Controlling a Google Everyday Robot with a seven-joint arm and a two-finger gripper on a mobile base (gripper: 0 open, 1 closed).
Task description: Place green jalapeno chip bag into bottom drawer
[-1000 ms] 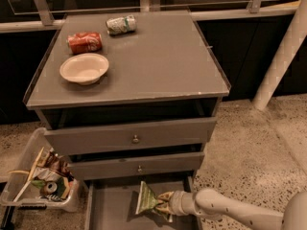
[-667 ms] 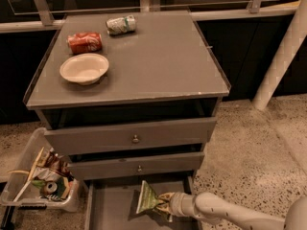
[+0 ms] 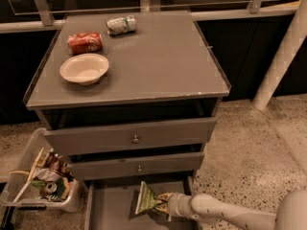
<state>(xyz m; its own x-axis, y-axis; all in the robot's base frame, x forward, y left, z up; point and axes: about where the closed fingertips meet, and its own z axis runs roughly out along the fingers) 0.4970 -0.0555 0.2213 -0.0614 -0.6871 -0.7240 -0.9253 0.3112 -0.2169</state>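
Note:
The green jalapeno chip bag [image 3: 145, 200] is a crinkled light-green foil bag, held inside the open bottom drawer [image 3: 108, 210] just over its flat grey floor. My gripper [image 3: 162, 204] reaches in from the lower right on a white arm and is shut on the bag's right end. The drawer is pulled out below the two knobbed upper drawers, and its front part runs out of view.
On the cabinet top [image 3: 158, 56] stand a white bowl [image 3: 84, 68], a crushed red can [image 3: 85, 42] and a crushed green-white can [image 3: 121, 25]. A clear bin of trash [image 3: 41, 183] sits on the floor left of the drawer. A white post [image 3: 283, 56] stands at right.
The bag and my gripper have stayed in the bottom drawer; the bag has barely shifted. The view has not moved.

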